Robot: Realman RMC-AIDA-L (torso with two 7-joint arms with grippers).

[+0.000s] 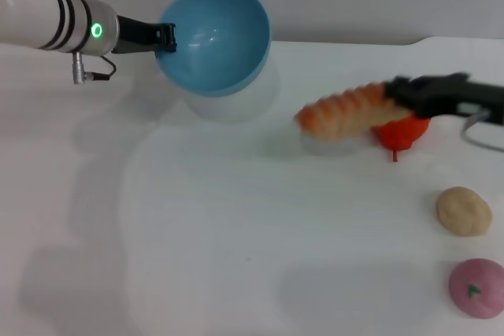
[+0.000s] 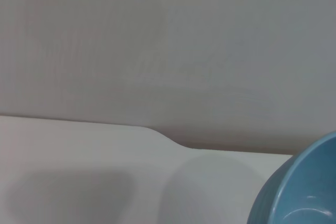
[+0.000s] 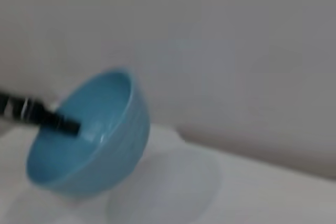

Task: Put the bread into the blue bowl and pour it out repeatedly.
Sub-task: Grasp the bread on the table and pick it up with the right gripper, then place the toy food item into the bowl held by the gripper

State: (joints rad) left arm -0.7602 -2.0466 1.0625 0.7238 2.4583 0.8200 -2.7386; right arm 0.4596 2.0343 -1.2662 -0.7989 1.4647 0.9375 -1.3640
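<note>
Your left claw (image 1: pixel 167 37) pinches the rim of the blue bowl (image 1: pixel 214 37) and holds it clear of the worktop (image 1: pixel 236 234), tipped so its empty, glossy inside faces the camera. Your right claw (image 1: pixel 398 94) grips one end of the bread (image 1: pixel 346 112), which sticks out toward the bowl, low over the worktop and well apart from it. A red-orange fruit (image 1: pixel 403 133) sits right under that claw, with a beige bun (image 1: pixel 464 210) and a pink round piece (image 1: pixel 477 287) nearer the robot on the right.

Expect the bread to be light and probably somewhat soft, its ridges giving the claw fair purchase; held by the end, the long loaf may droop or swing, so a hold nearer its middle would steady it. It looks longer than the bowl is wide, so expect it to lean on the rim. The bowl is smooth and slick; a rim pinch could slip as it tilts.
</note>
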